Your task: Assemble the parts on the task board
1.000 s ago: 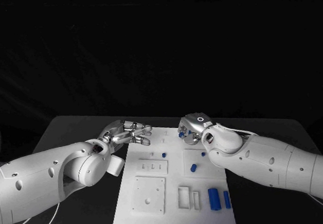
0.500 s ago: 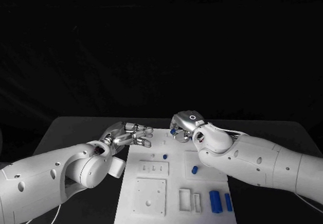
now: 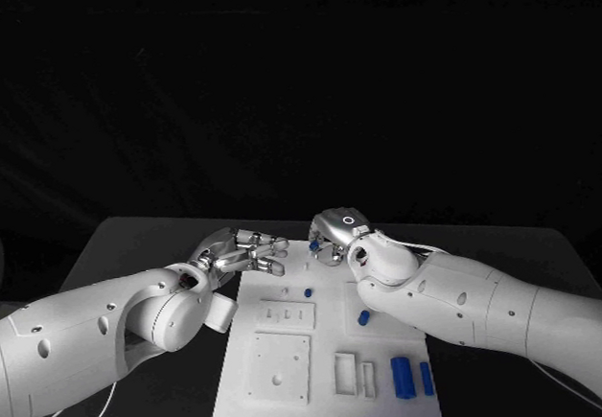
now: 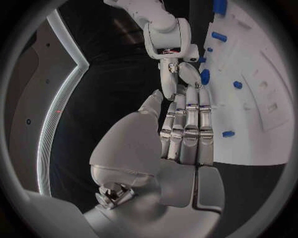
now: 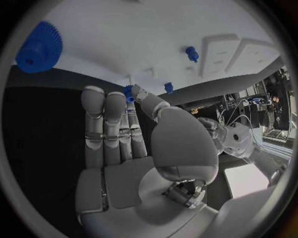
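Two hands at the white task board (image 3: 280,402)'s far edge: left hand (image 3: 238,250) released; right hand (image 3: 336,235) pinching a small blue part (image 5: 129,92).

head overhead, wrists close (shared board (image 3: 325,351))

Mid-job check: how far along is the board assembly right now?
Early. Done: at most one small blue peg seems to stand in the task board. In hand: the right hand pinches a small blue part near the board's far edge; the left hand is beside it, holding nothing. Left: the long blue pieces and a blue gear lie loose on the board.
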Controlling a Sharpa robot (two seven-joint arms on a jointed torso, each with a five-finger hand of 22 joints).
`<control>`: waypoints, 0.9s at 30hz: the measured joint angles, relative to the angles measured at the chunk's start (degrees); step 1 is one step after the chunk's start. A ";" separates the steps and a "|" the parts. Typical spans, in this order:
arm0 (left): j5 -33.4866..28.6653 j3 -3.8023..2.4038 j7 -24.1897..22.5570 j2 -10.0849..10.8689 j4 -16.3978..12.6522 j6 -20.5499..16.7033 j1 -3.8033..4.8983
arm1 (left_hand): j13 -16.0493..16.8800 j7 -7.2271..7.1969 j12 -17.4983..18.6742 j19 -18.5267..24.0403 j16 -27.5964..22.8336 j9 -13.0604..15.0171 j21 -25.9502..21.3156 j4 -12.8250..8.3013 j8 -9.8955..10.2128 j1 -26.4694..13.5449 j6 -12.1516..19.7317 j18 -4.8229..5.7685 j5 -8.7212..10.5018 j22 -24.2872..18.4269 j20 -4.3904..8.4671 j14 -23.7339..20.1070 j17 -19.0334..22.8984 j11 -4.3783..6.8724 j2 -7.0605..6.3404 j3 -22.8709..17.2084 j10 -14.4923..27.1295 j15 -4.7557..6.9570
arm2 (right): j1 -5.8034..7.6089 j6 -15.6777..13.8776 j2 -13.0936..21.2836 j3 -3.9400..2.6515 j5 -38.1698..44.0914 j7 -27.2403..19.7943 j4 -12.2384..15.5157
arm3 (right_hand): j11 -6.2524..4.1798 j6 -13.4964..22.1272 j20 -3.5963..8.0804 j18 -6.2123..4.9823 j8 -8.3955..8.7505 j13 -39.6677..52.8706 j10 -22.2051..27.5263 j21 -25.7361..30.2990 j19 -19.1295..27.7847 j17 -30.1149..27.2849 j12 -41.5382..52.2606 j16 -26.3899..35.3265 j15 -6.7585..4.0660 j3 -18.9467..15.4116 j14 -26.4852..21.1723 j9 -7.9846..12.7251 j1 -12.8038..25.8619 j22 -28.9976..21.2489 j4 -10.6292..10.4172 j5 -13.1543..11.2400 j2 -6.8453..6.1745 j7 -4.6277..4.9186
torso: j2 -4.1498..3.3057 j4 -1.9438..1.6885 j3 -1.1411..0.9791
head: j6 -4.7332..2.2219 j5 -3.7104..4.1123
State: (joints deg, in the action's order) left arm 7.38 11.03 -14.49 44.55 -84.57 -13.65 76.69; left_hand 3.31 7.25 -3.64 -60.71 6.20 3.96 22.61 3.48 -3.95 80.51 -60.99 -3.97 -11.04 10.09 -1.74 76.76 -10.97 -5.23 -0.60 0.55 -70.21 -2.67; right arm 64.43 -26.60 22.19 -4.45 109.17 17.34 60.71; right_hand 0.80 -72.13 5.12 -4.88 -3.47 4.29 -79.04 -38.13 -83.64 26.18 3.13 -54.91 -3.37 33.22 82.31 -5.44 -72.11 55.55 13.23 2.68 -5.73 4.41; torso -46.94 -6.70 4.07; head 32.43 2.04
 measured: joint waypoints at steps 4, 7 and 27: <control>0.05 -0.02 0.00 -0.10 0.03 0.01 0.00 | 0.00 0.00 0.00 0.00 0.00 0.00 0.00 0.00 0.00 0.00 0.00 0.00 0.00 0.00 0.00 0.00 0.00 0.00 0.00 0.00 0.00 0.00 | -0.11 0.03 -0.54 0.00 -0.04 -0.28 -0.65 | -0.01 0.01 0.00 0.02 0.00 0.00 0.00 0.55 0.00 0.09 0.15 0.00 0.00 0.15 0.00 0.02 0.00 0.75 0.17 0.22 0.00 0.01 | -0.08 0.07 -0.02 | -0.01 -0.15; 0.09 -0.05 0.00 -0.12 0.03 0.02 0.01 | 0.00 0.00 0.00 0.00 0.00 0.00 0.00 0.00 0.00 0.00 0.00 0.00 0.00 0.00 0.00 0.00 0.01 0.00 0.00 0.00 0.00 0.00 | -0.16 0.07 -0.73 0.00 -0.05 -0.47 -0.92 | -0.01 0.02 0.00 0.02 0.01 0.00 0.01 0.55 0.00 0.09 0.15 0.00 0.00 0.09 0.00 0.02 0.00 0.96 0.23 0.27 0.00 0.01 | -0.10 0.10 -0.02 | 0.10 -0.29; 0.38 -0.18 0.09 -0.14 -0.40 0.10 0.19 | 0.00 0.00 0.00 -0.45 0.00 0.00 0.00 -0.27 0.00 -0.23 0.00 -0.01 0.00 -0.15 0.02 0.00 -0.12 0.16 0.23 0.27 0.16 0.00 | -0.30 0.18 -2.30 -0.02 -0.12 -1.25 -3.15 | -0.02 -0.11 -0.01 0.06 -0.01 0.00 0.02 1.20 0.00 0.07 0.14 0.00 0.01 -0.01 0.00 0.22 0.00 1.56 0.31 0.26 0.00 -0.12 | -0.30 -0.01 0.12 | -0.10 -1.07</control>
State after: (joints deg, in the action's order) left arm 7.76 10.85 -14.40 44.41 -84.98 -13.55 76.88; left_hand 3.31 7.25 -3.64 -61.16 6.20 3.96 22.61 3.21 -3.95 80.28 -60.99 -3.98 -11.04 9.94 -1.72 76.76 -11.09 -5.07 -0.37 0.82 -70.05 -2.67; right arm 64.13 -26.42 19.89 -4.47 109.06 16.09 57.56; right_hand 0.78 -72.24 5.10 -4.82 -3.48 4.30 -79.02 -36.93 -83.63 26.26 3.27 -54.91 -3.36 33.21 82.31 -5.21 -72.12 57.11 13.54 2.94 -5.74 4.29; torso -47.24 -6.71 4.19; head 32.33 0.97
